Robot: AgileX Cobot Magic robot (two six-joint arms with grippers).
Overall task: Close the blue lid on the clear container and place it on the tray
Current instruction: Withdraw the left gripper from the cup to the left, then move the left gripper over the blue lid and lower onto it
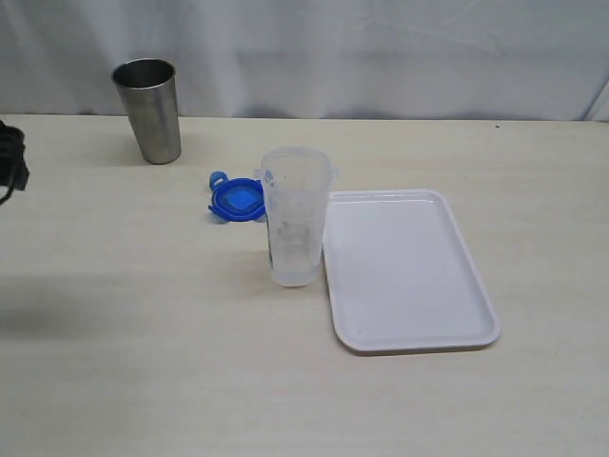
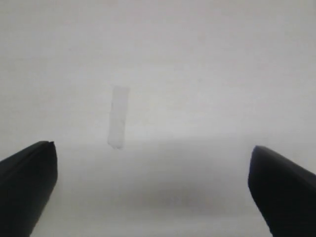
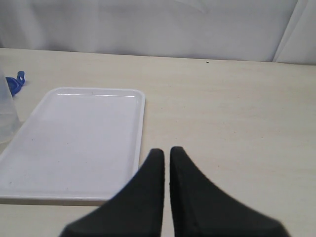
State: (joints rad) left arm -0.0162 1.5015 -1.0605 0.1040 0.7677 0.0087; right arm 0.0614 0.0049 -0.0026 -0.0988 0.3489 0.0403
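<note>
The clear container (image 1: 297, 217) stands upright and uncovered on the table, just left of the white tray (image 1: 409, 271). The blue lid (image 1: 235, 199) lies flat on the table behind and left of it, a little clear of its base. In the right wrist view the tray (image 3: 74, 143), a slice of the container (image 3: 7, 111) and a blue flap of the lid (image 3: 16, 83) show. My right gripper (image 3: 166, 153) is shut and empty, held up well short of the tray. My left gripper (image 2: 150, 163) is open, facing a blank white surface; only part of that arm (image 1: 11, 164) shows in the exterior view.
A steel cup (image 1: 148, 109) stands at the back left of the table. A white curtain (image 1: 381, 48) hangs behind the table's far edge. A pale strip of tape (image 2: 118, 116) marks the surface in front of the left gripper.
</note>
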